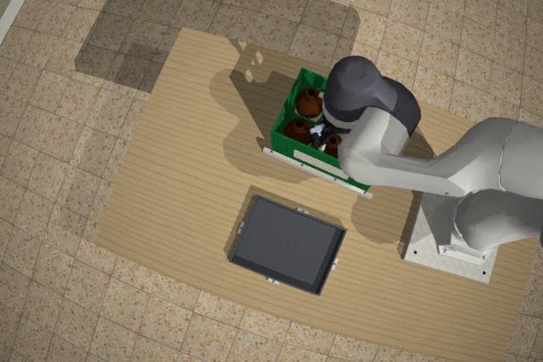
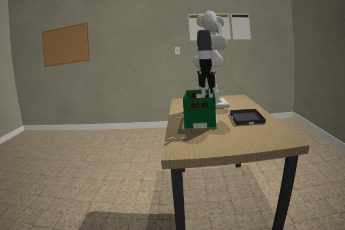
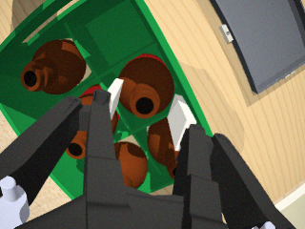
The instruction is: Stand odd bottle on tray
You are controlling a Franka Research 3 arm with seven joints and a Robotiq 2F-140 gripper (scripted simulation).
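Observation:
The green crate (image 1: pixel 282 142) (image 2: pixel 199 117) (image 3: pixel 164 48) holds five brown bottles. My gripper (image 2: pixel 207 92) (image 3: pixel 146 99) points down into it, fingers part open, white pads on either side of the neck of the middle bottle (image 1: pixel 333 142) (image 3: pixel 148 76); gaps show beside the neck. Another bottle (image 1: pixel 298 130) (image 3: pixel 158 135) stands at the crate's tray-side corner, and another (image 1: pixel 309 103) (image 3: pixel 131 164) beside it. One bottle (image 3: pixel 62 67) stands apart at upper left in the wrist view; one more (image 3: pixel 76 143) is partly hidden by a finger. The dark tray (image 1: pixel 285 235) (image 2: pixel 246 116) (image 3: pixel 272 38) holds nothing. Neck differences are not clear.
A pale strip (image 1: pixel 316 171) runs along the crate's tray-side base. Small light brackets sit around the tray. One crate compartment (image 3: pixel 119 35) is empty. The arm hides the crate's right part in the top view. Crate walls and neighbouring bottles stand close around the fingers.

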